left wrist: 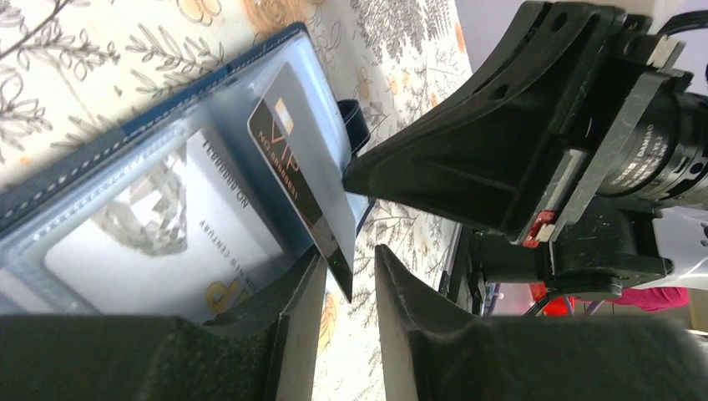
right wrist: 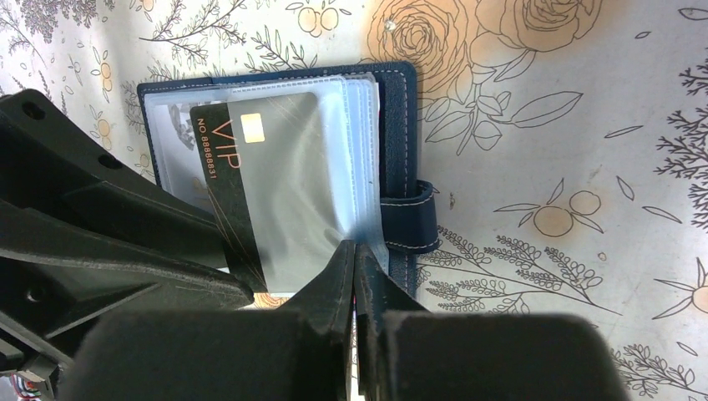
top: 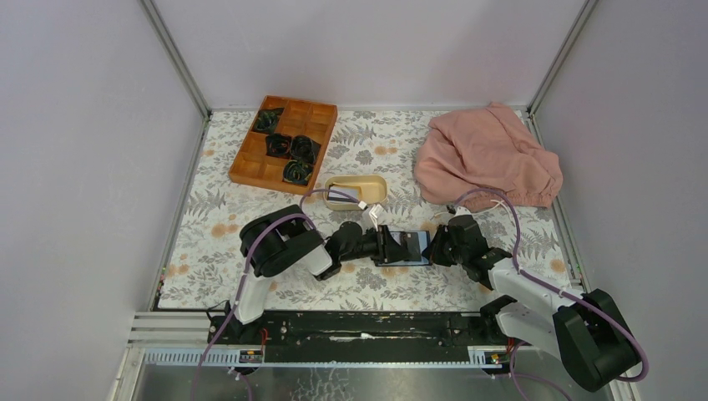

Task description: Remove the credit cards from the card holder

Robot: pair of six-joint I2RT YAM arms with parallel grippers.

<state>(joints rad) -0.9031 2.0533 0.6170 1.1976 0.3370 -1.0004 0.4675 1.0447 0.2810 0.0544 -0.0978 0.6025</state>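
The navy card holder (top: 407,247) lies open on the floral cloth between both grippers, its clear sleeves up (right wrist: 399,125) (left wrist: 75,180). A black credit card (right wrist: 219,167) marked VIP sticks partly out of a sleeve. Its free corner (left wrist: 296,171) reaches into the gap of my left gripper (left wrist: 351,255) (top: 386,244). The jaws there stand apart and do not clamp the card. A pale card (left wrist: 159,242) stays inside another sleeve. My right gripper (right wrist: 355,244) (top: 436,244) is shut, its tips resting on the sleeves' edge beside the snap tab (right wrist: 413,217).
A beige oval dish (top: 356,190) stands just behind the card holder. A wooden compartment tray (top: 317,113) with black coiled items is at the back left. A pink cloth (top: 487,157) is heaped at the back right. Walls close in on both sides.
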